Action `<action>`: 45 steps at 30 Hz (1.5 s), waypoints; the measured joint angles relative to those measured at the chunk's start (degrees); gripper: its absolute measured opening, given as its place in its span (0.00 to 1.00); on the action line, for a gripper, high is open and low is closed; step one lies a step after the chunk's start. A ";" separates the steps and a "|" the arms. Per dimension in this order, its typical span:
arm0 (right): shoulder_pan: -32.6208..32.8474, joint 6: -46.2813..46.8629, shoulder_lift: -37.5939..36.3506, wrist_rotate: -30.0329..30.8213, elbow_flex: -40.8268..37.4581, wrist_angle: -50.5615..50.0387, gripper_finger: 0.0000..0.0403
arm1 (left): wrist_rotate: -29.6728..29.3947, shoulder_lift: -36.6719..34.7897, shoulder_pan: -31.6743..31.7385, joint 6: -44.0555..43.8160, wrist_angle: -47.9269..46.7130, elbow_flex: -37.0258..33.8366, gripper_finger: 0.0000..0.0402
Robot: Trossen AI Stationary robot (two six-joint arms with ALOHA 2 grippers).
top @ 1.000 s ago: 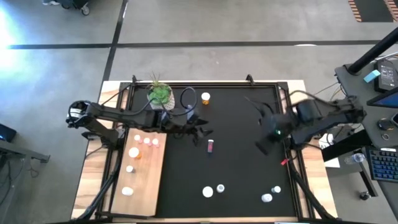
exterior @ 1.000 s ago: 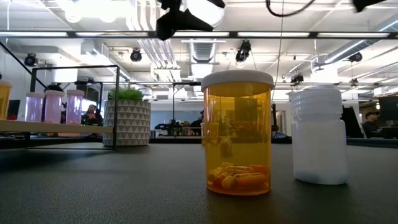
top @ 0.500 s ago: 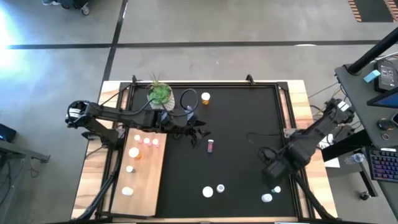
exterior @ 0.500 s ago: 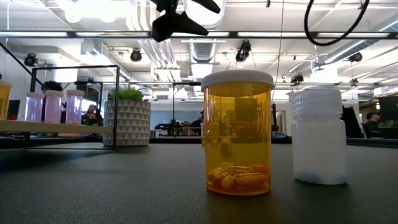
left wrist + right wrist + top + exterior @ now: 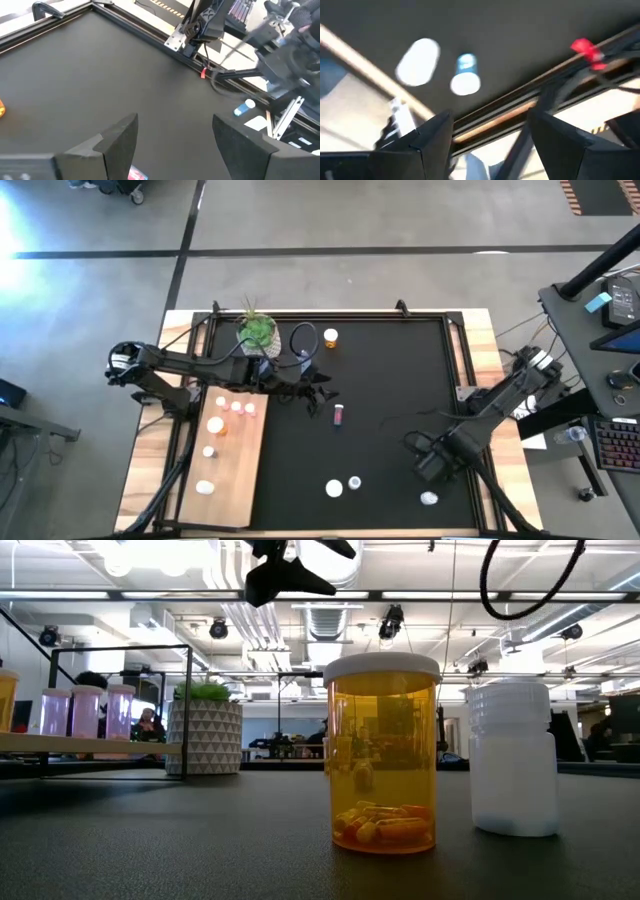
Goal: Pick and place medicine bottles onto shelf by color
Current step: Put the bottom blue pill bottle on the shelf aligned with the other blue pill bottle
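Medicine bottles lie in several groups. On the shelf (image 5: 225,460), the pale wood board at the left edge of the black mat (image 5: 380,400), three pink bottles (image 5: 236,407) stand in a row at the far end, an orange bottle (image 5: 216,424) stands just nearer, and two white-capped bottles (image 5: 205,486) stand farther toward the near end. On the mat, one orange bottle (image 5: 330,337) stands near the far edge beside the potted plant (image 5: 258,332); a pink bottle (image 5: 339,415) lies on its side near the mat's middle; two bottles (image 5: 343,485) stand together near the front edge, shown close up in the low view as an orange bottle (image 5: 382,755) with capsules inside and a white bottle (image 5: 511,758) beside it. A white bottle (image 5: 429,499) and a bluish bottle (image 5: 465,75) rest at the front right corner.

Left gripper (image 5: 322,392) hovers over the mat, just beside the lying pink bottle. Its jaws stand apart and hold nothing; the left wrist view shows mat and the end of the pink bottle between the fingers (image 5: 120,137).

Right gripper (image 5: 428,470) hangs over the front right corner, near the white and bluish bottles. Its jaws stand apart and hold nothing; the right wrist view shows both bottles beyond its fingers (image 5: 436,135), clear of them.
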 joint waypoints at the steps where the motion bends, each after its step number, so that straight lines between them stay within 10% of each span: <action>1: 0.43 1.08 -1.31 1.59 -1.29 -0.16 0.61 | -0.01 0.00 0.00 -0.03 0.09 -0.01 0.60; 10: 2.24 9.42 -8.83 0.32 -17.29 24.05 0.61 | -0.17 0.00 0.00 -0.16 2.03 -0.04 0.60; 36: 9.35 18.95 -0.28 0.51 -20.49 30.28 0.61 | -0.20 0.00 0.02 -0.11 2.89 0.00 0.60; 45: 9.42 16.72 0.83 1.04 -20.49 30.79 0.46 | -0.20 0.00 0.02 -0.14 2.89 0.02 0.60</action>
